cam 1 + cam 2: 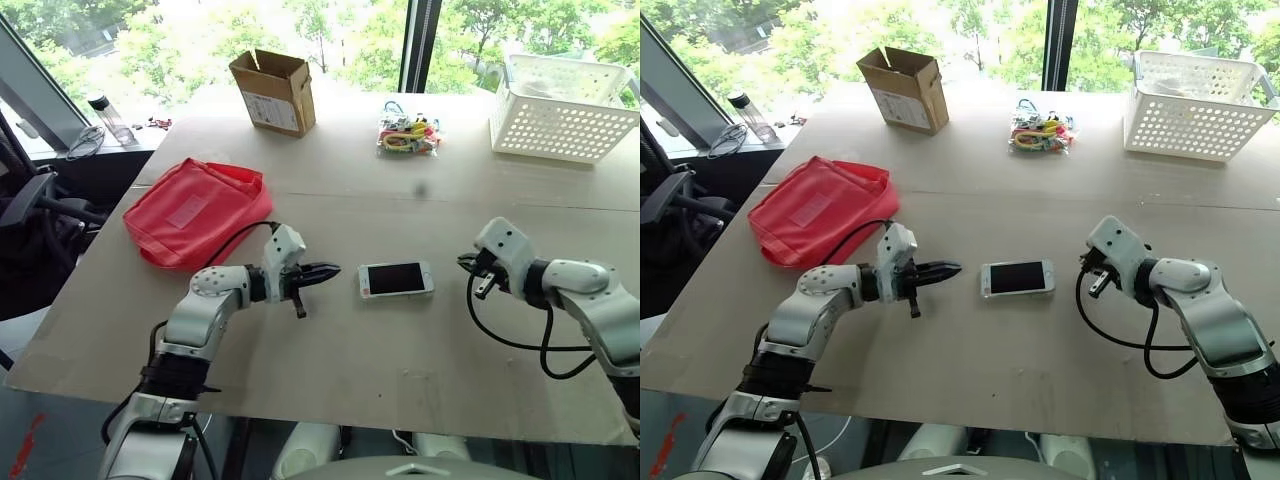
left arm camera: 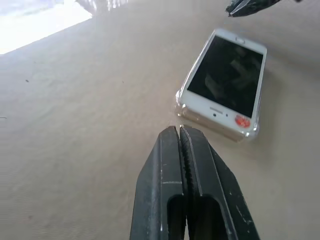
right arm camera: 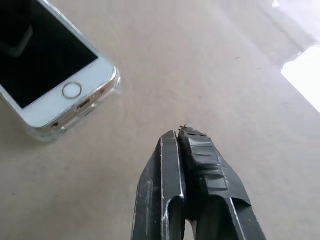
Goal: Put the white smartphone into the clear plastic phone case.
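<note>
I am moving both clenched, empty tools, left gripper point(image 1: 328, 270) and right gripper point(image 3: 186, 134), in toward the white smartphone point(image 1: 396, 280) to get it sitting flush in the clear plastic phone case point(image 2: 181, 106).

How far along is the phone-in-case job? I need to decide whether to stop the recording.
Not quite done: the white smartphone lies screen up inside the clear plastic phone case, whose rim shows around its edges on the table. Nothing is in hand: the left gripper and right gripper are shut, empty, either side. Whether every corner is seated is unclear.
</note>
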Available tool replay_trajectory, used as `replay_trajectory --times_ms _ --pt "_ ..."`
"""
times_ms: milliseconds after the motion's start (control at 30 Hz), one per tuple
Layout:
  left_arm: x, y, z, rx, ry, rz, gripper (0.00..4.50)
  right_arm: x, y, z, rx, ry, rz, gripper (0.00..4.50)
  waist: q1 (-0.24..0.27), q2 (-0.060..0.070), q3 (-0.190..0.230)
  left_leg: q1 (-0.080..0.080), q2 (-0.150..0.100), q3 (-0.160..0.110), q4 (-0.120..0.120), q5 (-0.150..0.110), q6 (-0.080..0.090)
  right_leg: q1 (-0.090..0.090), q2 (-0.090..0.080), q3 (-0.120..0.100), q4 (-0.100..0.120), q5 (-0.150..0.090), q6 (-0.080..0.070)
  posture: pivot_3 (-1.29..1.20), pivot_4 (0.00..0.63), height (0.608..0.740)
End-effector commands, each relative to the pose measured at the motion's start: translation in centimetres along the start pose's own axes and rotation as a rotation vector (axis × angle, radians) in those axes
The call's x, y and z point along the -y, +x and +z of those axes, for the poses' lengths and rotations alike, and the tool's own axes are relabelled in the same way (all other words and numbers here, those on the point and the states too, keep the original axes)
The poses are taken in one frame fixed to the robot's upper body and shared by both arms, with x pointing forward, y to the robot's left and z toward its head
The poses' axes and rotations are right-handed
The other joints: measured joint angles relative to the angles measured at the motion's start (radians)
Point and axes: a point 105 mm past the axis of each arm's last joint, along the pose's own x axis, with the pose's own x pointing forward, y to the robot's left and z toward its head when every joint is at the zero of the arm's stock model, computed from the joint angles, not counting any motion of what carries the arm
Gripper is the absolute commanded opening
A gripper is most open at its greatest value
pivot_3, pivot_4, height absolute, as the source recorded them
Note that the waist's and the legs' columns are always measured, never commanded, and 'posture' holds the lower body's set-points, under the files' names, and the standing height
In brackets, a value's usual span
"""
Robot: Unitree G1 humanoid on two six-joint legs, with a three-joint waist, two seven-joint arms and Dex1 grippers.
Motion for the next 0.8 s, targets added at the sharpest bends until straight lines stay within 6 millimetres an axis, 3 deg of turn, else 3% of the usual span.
replay_trajectory --times_ms 33,200,300,567,800 --pt "1.2 1.8 1.7 0.044 0.045 -0.071 0.05 -0.7 0.3 2.9 0.162 0.018 0.050 0.00 0.000 0.000 0.000 0.000 0.000 0.000 0.000 0.000 0.000 0.000 0.000 0.000 0.000 0.000 0.000 0.00 0.150 0.740" --pt "1.7 4.7 0.5 -0.022 0.068 -0.117 0.05 -1.5 1.8 3.2 0.161 0.005 0.125 0.00 -0.001 0.000 0.000 0.000 0.000 0.000 0.001 0.000 0.000 0.000 0.000 0.000 0.000 0.000 0.000 0.00 0.150 0.740" --pt "2.0 5.3 -0.1 -0.042 0.060 -0.132 0.05 -1.9 2.4 2.9 0.138 0.003 0.181 0.00 -0.004 0.000 0.000 0.000 0.000 0.000 0.000 0.000 0.000 0.000 0.000 0.000 0.000 0.000 0.000 0.00 0.150 0.740" --pt "2.5 5.6 -1.8 -0.101 0.048 -0.125 0.05 -3.1 3.9 -2.5 -0.155 -0.050 0.341 0.00 -0.001 -0.001 -0.002 0.002 0.000 0.000 0.001 0.000 0.000 0.002 0.000 0.000 0.000 0.000 0.000 0.00 0.150 0.740" --pt "2.7 5.8 -2.0 -0.104 0.038 -0.111 0.05 -4.7 5.4 -4.8 -0.280 -0.073 0.434 0.00 -0.001 -0.009 -0.010 0.015 0.000 0.000 0.000 -0.003 0.004 0.014 0.000 0.000 -0.001 0.000 0.000 0.00 0.150 0.740"
